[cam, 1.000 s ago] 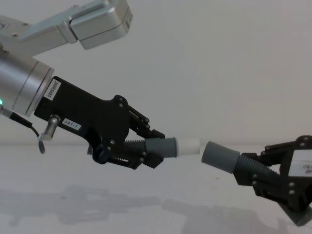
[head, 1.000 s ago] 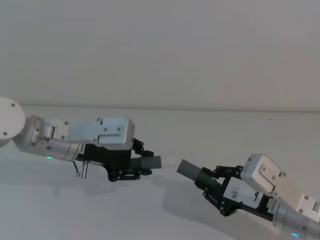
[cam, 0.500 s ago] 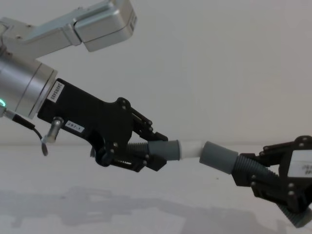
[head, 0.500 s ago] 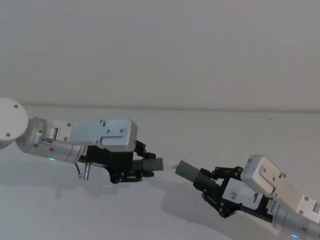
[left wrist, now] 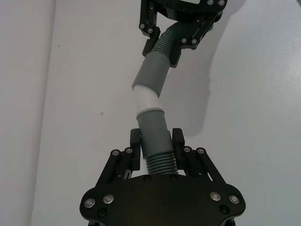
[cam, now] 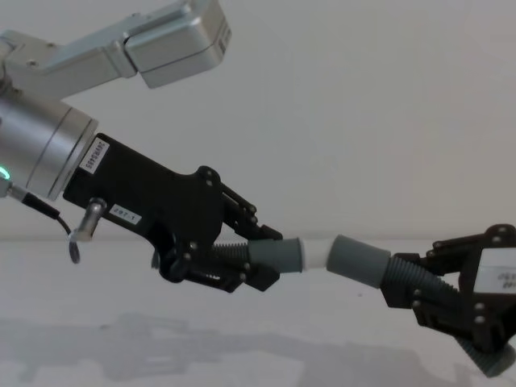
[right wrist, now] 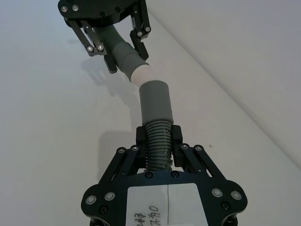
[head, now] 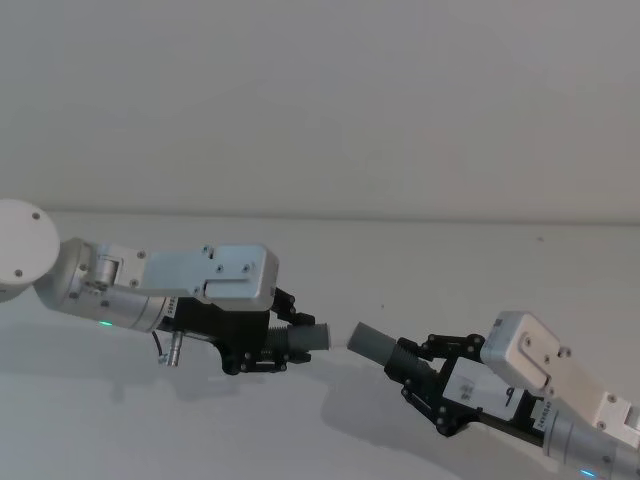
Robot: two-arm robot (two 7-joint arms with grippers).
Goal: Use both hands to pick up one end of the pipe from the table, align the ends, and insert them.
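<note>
Left gripper (head: 282,348) and right gripper (head: 425,372) each clench a hose piece above the table (head: 420,270), cuffs meeting.

Head view: the left cuff (head: 312,337) points toward 3 o'clock, the wider sleeve (head: 372,343) toward 9, nearly touching. Left wrist view: the whitish tip (left wrist: 146,99) sits at the sleeve's mouth, kinked. Chest view: the tip is barely entered. Insertion looks just begun; next, I'd say, straighten the axes and push.
</note>
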